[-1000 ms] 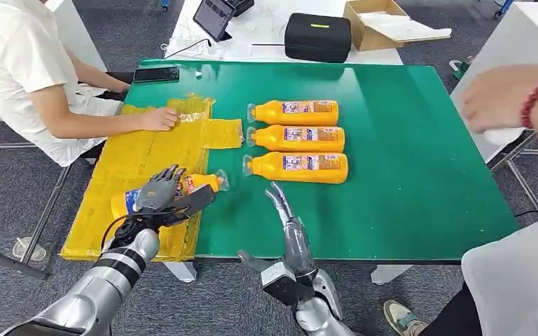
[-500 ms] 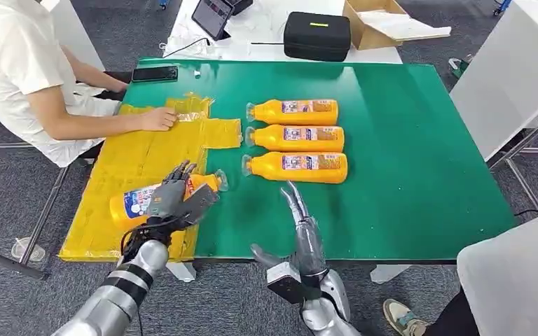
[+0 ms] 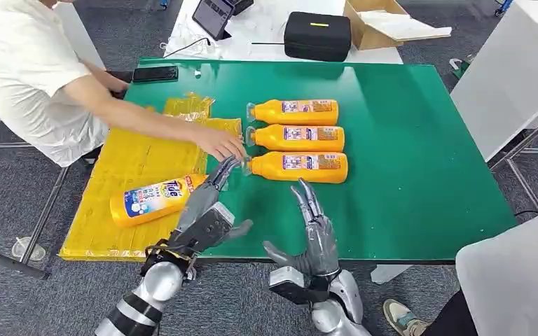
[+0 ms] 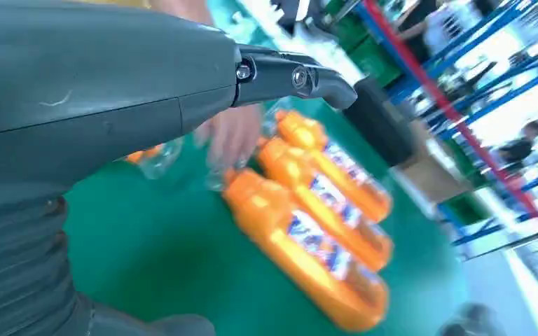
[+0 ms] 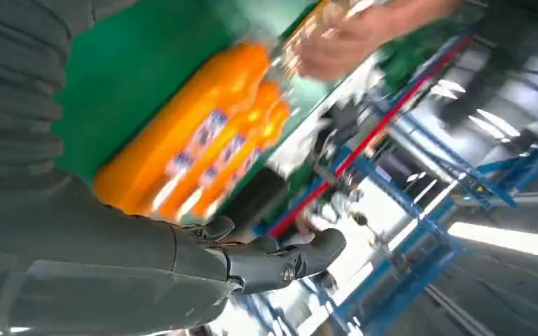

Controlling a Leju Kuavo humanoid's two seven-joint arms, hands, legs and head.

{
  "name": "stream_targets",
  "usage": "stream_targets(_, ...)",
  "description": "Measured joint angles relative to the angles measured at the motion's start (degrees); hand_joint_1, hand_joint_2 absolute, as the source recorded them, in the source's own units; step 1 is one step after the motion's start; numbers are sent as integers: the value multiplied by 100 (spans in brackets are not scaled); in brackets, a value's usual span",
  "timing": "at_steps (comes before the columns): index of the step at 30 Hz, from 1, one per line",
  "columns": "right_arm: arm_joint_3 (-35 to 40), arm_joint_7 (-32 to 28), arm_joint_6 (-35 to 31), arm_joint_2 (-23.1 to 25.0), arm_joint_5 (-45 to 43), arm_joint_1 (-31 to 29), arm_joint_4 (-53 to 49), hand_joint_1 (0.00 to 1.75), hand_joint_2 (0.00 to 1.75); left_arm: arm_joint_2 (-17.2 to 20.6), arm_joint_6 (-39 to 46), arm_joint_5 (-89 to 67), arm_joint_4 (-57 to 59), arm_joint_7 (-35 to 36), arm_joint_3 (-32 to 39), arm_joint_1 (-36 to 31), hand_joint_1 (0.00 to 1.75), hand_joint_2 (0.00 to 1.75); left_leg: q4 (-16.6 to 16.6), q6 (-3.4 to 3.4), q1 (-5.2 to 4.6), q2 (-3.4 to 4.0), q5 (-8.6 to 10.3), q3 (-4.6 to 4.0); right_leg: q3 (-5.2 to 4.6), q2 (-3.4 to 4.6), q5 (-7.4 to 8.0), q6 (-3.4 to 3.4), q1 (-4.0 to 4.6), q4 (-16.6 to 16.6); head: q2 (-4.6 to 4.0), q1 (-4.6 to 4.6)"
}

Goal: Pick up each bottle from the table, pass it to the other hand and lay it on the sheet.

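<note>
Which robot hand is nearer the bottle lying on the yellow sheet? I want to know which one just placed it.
Left. The left robot hand is just beside the bottle, apart from it; the right robot hand is farther off over the green table.

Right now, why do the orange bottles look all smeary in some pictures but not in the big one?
In the head view the three bottles on the green table look sharp. In the left wrist view they are streaked with motion blur. In the right wrist view they are blurred too, and bright ceiling lights glare behind.
</note>
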Motion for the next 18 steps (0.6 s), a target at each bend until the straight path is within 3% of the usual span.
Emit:
stream_targets(2,2,853,-58,-164,1108,-112,134,0,175,-20,267,169,-149,7,-55,105,0,175,0,1,-1,0,0,1,0,0,1,1,-1,-1,2,-4)
stream_targets(5,-90,1432,-102,-509,1560,-388,617,0,175,-312,557,1085,-262,204,-50,347,0,175,1,9,-6,-14,4,-5,5,-4,-5,15,-11,-3,0,-2)
stream_targets(9,-411,1516,-152,-818,1871,-968,1452,0,175,-547,1248,1893,-113,175,-192,433,0,175,2,15,-23,-12,4,-5,3,-2,3,30,-24,-4,0,0)
stream_targets(18,-592,1839,-157,-1071,2174,-1465,2398,0,175,-671,1540,1965,108,131,-417,430,0,175,2,17,-15,-9,6,-6,0,-2,1,28,-12,-1,0,-4)
